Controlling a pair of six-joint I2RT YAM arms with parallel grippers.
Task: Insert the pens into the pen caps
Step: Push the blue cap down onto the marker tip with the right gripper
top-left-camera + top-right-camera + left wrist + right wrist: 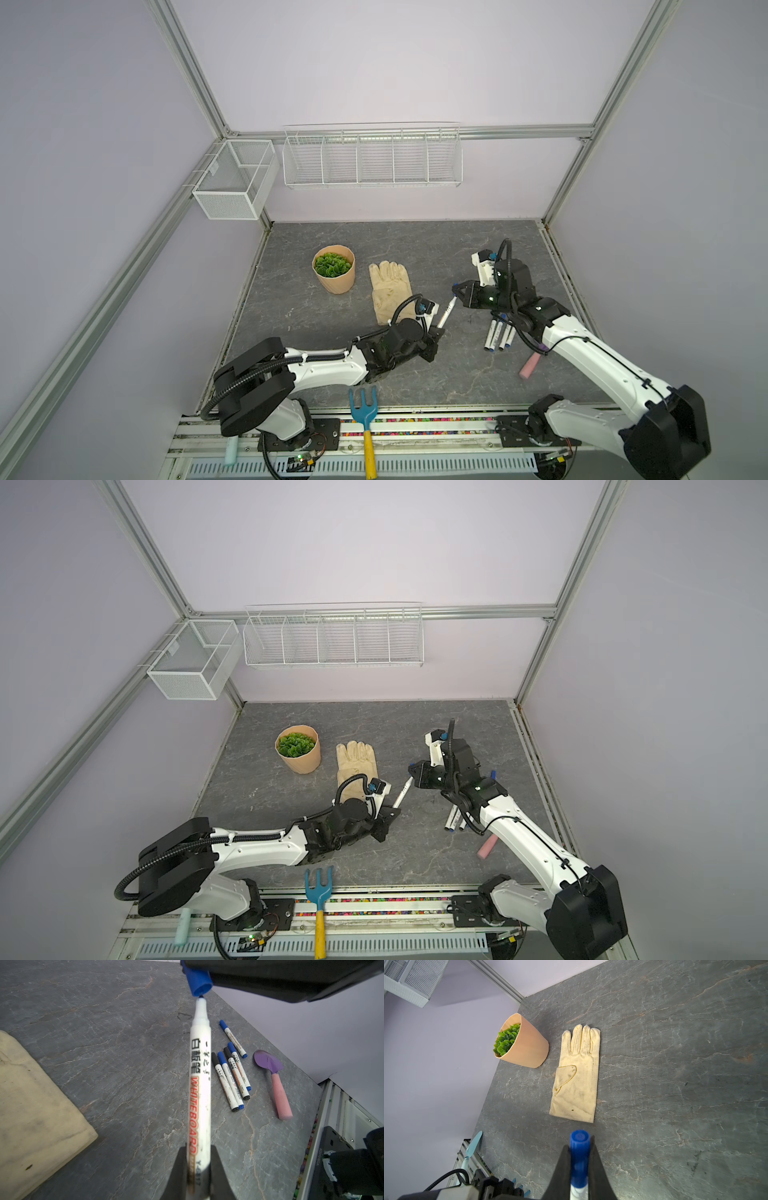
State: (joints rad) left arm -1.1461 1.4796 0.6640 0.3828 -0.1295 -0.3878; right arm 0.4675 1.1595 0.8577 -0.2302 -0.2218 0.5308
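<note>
My left jaws are clenched on the lower barrel of an uncapped whiteboard marker (pixel 199 1088), which runs up the middle of the left wrist view. Its tip sits right at the open mouth of a blue cap (pixel 198 982) at top centre, gripped tight in my right jaws. Whether tip and cap touch I cannot tell. Five capped pens (pixel 232 1076) lie close together on the desk (pixel 104 1043), right of centre, beside a purple trowel (pixel 276 1084). A cream glove (pixel 577 1076) lies flat mid-frame in the right wrist view.
</note>
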